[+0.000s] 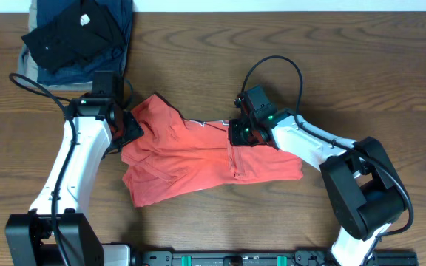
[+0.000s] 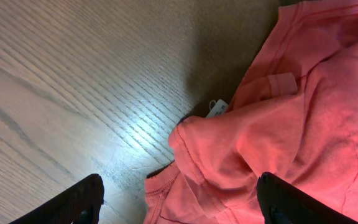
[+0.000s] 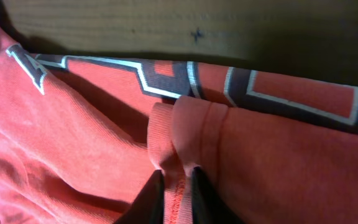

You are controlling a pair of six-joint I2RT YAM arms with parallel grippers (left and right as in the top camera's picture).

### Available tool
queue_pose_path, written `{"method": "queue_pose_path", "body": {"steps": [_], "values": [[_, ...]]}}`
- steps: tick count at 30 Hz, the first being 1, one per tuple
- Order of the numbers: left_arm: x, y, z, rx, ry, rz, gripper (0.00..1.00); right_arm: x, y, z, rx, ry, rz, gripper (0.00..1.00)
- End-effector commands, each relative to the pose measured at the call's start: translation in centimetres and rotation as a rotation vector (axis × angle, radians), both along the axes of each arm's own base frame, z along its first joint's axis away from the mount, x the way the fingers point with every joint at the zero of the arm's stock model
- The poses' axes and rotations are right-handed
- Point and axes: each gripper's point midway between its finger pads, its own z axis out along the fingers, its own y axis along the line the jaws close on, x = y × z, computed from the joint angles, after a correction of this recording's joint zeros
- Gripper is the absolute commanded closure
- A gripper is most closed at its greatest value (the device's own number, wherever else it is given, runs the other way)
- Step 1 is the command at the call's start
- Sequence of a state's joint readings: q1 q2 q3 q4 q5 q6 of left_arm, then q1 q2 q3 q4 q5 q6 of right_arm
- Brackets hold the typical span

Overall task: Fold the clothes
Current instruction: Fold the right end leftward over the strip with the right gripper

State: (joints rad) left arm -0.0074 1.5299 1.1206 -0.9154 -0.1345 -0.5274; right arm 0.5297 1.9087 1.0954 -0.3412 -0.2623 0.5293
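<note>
1. Shirt (image 1: pixel 198 159) lies crumpled in the middle of the counter (image 1: pixel 346 66), between the two arms, print mostly turned under. Judged from this, its right part is already folded over, so the step in hand looks like folding it.
2. A stack (image 1: pixel 72 37) of dark folded garments sits at the far left corner, well apart from the shirt. Pulls should run sideways, not toward it.
3. The left end effector (image 2: pixel 185 202) hovers over the shirt's left edge with its jaws wide and holding nothing. It should probably come down on the rolled edge below it and take one layer only.
4. The right end effector (image 3: pixel 176 193) has narrow jaws that are opening to let go of a ribbed hem fold (image 3: pixel 188 137) near the shirt's upper middle, just beside the navy-and-white lettering (image 3: pixel 166 78). The grip looks shallow, so a slow, low lift would guard against slipping.
5. A small white label (image 2: pixel 217 109) peeks out by the left edge. It probably marks the collar or a seam, a handy guide for which way to draw the cloth.
</note>
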Motion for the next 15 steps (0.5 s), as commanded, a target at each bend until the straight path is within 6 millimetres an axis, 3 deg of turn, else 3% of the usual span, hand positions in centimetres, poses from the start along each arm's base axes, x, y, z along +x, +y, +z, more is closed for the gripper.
{"method": "queue_pose_path", "body": {"steps": [1,4,7,10,11,14,15], "values": [[-0.3,0.2,-0.4,0.004,0.015,0.009,0.20,0.8,-1.0,-0.4,-0.064,-0.038,0.023,0.83],[-0.3,0.2,-0.3,0.005,0.015,0.009,0.20,1.6,-1.9,1.3,-0.074,-0.022,0.006,0.84],[-0.3,0.2,-0.3,0.005,0.015,0.009,0.20,2.4,-3.0,5.2,-0.076,-0.018,0.012,0.89],[-0.3,0.2,-0.3,0.005,0.015,0.009,0.20,2.8,-3.9,9.2,-0.082,-0.057,0.046,0.85],[-0.3,0.2,-0.3,0.005,0.015,0.009,0.20,2.7,-4.2,10.3,-0.084,-0.070,0.058,0.78],[-0.3,0.2,-0.3,0.005,0.015,0.009,0.20,1.8,-4.9,12.4,-0.090,-0.076,0.070,0.46],[-0.3,0.2,-0.3,0.005,0.015,0.009,0.20,1.4,-5.1,12.5,-0.094,-0.064,0.071,0.43]]}}
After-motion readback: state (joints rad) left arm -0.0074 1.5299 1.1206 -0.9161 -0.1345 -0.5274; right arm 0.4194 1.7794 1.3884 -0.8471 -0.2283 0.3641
